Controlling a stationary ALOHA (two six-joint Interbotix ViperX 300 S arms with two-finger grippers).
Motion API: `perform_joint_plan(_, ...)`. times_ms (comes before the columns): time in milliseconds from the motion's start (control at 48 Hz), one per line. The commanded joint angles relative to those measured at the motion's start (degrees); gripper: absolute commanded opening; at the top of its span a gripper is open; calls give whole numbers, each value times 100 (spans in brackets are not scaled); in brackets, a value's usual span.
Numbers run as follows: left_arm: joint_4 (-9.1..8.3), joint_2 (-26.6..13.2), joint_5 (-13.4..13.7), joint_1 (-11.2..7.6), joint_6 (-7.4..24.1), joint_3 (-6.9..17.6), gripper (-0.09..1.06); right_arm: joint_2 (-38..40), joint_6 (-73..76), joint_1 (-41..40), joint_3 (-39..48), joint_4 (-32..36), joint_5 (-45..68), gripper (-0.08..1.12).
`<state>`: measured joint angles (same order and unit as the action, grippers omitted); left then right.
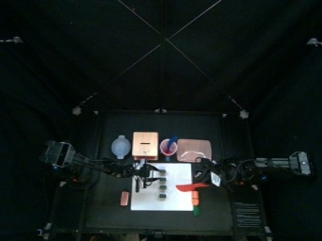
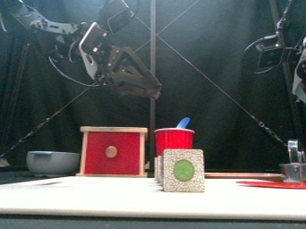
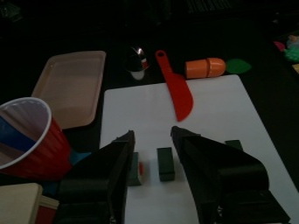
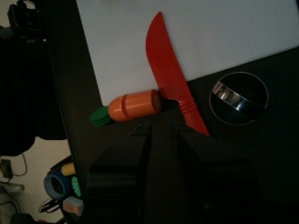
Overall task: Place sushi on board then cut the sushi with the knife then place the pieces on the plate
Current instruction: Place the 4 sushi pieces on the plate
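step: I'd guess cutting's done, plating now | left gripper [image 3: 152, 134] spread open, hovering right above a sushi piece [image 3: 166, 164] on the board [image 3: 222, 114] | right gripper [image 4: 159, 130] right at the knife [image 4: 170, 70], grip: can't tell | next: drop, pinch, carry to tray [image 3: 70, 83] beyond it

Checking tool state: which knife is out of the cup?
The red knife: it lies flat, partly on the board. The blue knife stands in the red cup.
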<state>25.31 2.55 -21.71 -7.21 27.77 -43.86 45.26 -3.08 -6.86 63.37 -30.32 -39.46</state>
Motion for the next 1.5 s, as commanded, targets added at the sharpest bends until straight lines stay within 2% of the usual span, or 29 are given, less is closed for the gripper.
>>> perform_joint_plan(21, 0, 141, -149, 9, 0, 9, 78, -9, -18, -185, -378, 185, 0, 65)
perform_joint_plan(104, 18, 202, -334, 9, 0, -70, 78, -105, -44, -299, -554, 352, 281, 65)
perform_joint_plan(229, 70, 299, -773, 9, -9, -316, 78, -413, -53, -343, -765, 765, 853, 67)
perform_joint_plan(312, 141, 316, -923, 9, -9, -439, 77, -694, -44, -325, -923, 1063, 1248, 72)
perform_joint_plan(417, 229, 325, -923, 9, 0, -562, 77, -1020, -44, -308, -1063, 1274, 1661, 80)
perform_joint_plan(583, 246, 325, -1002, 88, 0, -747, 77, -1617, -53, -272, -1283, 1450, 2232, 91)
perform_joint_plan(708, 299, 334, -1072, 185, 0, -896, 77, -2118, -62, -185, -1494, 1503, 2531, 91)
perform_joint_plan(896, 360, 439, -1072, 193, -9, -1063, 77, -3146, -53, 88, -2092, 1749, 2681, 91)
perform_joint_plan(1146, 896, 580, -1037, 202, 9, -1239, 77, -4157, -44, 176, -2812, 1828, 2672, 91)
perform_joint_plan(1500, 888, 606, -1028, 211, 35, -1318, 77, -5001, -53, 158, -3393, 1951, 2637, 91)
